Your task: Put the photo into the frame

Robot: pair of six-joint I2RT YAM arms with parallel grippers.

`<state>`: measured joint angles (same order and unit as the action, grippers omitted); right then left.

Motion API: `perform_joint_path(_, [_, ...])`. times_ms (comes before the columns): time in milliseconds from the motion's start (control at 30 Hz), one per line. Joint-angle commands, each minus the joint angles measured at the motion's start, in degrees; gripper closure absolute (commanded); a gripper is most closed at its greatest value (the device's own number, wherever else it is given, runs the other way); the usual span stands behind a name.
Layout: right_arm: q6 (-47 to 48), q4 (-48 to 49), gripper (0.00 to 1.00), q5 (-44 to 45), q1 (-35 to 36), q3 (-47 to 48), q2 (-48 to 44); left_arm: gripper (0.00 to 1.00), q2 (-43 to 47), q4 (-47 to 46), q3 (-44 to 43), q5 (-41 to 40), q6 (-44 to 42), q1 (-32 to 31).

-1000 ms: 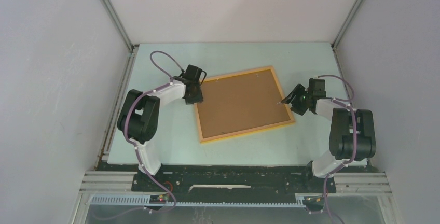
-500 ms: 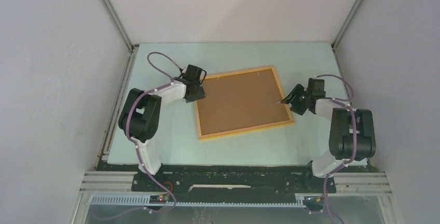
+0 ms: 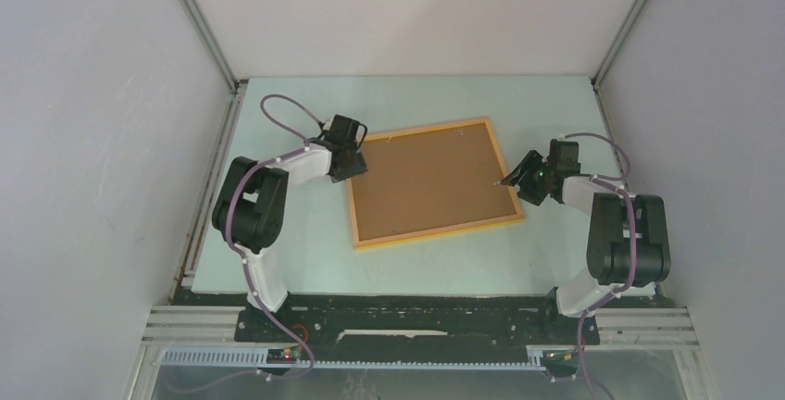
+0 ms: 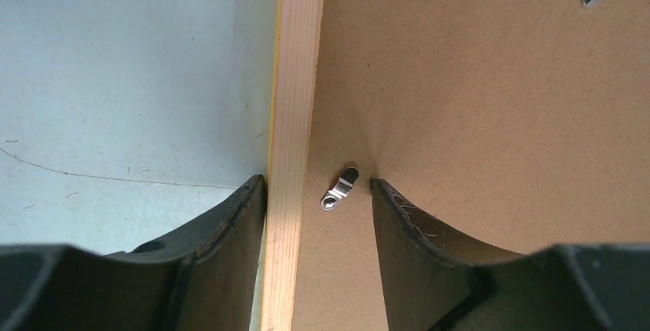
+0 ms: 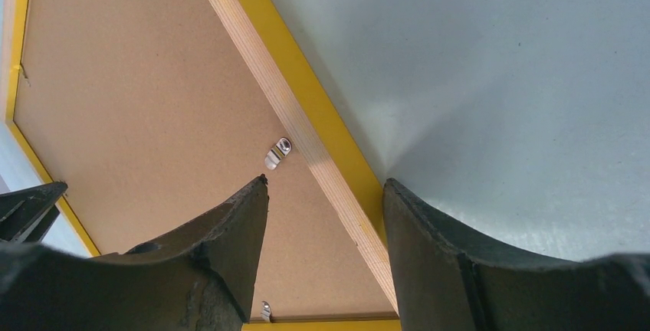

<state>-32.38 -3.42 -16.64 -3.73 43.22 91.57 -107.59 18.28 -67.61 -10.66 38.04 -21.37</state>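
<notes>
- We straddle opposite rails of the frame (image 3: 440, 233), left claw (image 4: 316, 185) and right claw (image 5: 326, 185) both spread, pinching nothing.
- We judge the clips (image 4: 339, 188) need turning next.

The brown backing (image 3: 428, 182) covers the whole opening of the frame (image 3: 441, 233), so whatever lies under it is hidden. From above, its metal clips are only small pale specks. The left wrist view cuts the frame down to one rail, some board and a yellow sliver at the top right corner, and in the right wrist view a lower clip (image 5: 264, 310) is half hidden behind a finger of the right claw (image 5: 326, 185).
</notes>
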Motion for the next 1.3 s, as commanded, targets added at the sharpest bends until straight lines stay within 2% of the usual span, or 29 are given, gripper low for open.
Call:
perform_joint_path(0, [0.5,-0.8,0.36,-1.7,1.5,0.1,1.6,0.55,-2.8,-1.1,0.2,2.1,3.6,1.0])
perform_joint_path(100, [0.4,-0.9,0.36,-1.8,1.5,0.2,1.6,0.58,-3.3,-0.5,-0.3,1.9,4.4,1.4])
perform_joint_path(200, [0.5,-0.9,0.36,-1.8,1.6,0.2,1.7,0.73,-2.9,1.1,-0.6,0.1,5.8,1.4])
perform_joint_path(467, [0.4,-0.9,0.36,-1.9,1.6,0.3,1.8,0.99,-0.9,3.8,0.3,-5.0,8.2,1.3])
perform_joint_path(600, [0.4,-0.9,0.37,-1.9,1.6,0.4,1.8,1.00,-0.5,5.5,0.4,-5.9,10.8,1.3])
perform_joint_path(767, [0.4,-1.0,0.36,-1.9,1.6,0.3,1.9,1.00,0.0,11.5,-0.2,-8.5,19.5,1.3])
perform_joint_path(1100, [0.5,-1.1,0.37,-1.8,1.7,0.5,2.0,1.00,2.3,13.7,3.3,-2.8,37.8,2.2])
perform_joint_path(1167, [0.5,-1.1,0.37,-1.8,1.7,0.5,1.9,1.00,3.3,11.8,5.1,-1.4,39.3,2.3])
perform_joint_path(1267, [0.5,-1.1,0.37,-1.7,1.7,0.6,2.0,1.00,4.1,10.2,4.8,-1.4,36.4,2.2])
